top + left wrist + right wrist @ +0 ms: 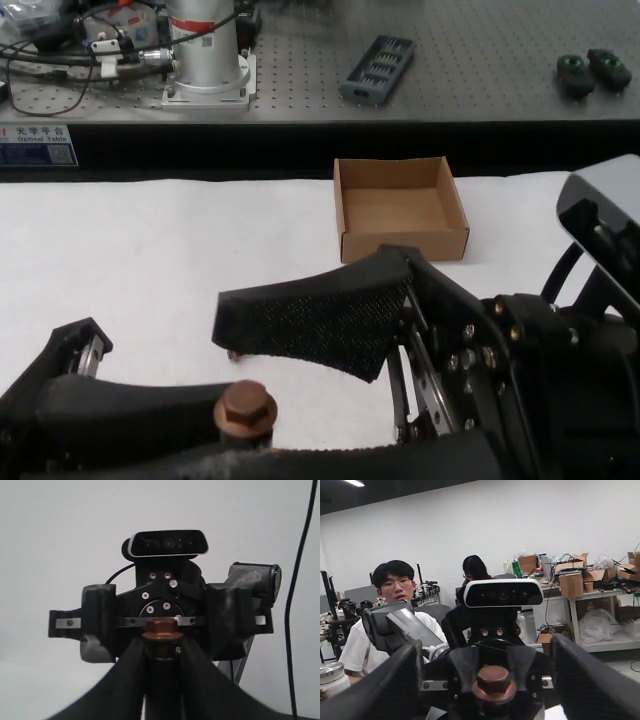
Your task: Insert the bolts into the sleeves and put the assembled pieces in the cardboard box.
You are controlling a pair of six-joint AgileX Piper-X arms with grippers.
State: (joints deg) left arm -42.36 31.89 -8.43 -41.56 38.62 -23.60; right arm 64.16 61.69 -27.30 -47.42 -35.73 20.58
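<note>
Our left gripper (161,647) is pinched shut on the bolt (160,629), just below its copper head. The bolt's long axis stands upright, head up. Our right gripper's fingers (395,680) stand wide apart and empty, either side of the head. The box (402,245) lies well beyond both; we judge the right arm nearer it.
</note>
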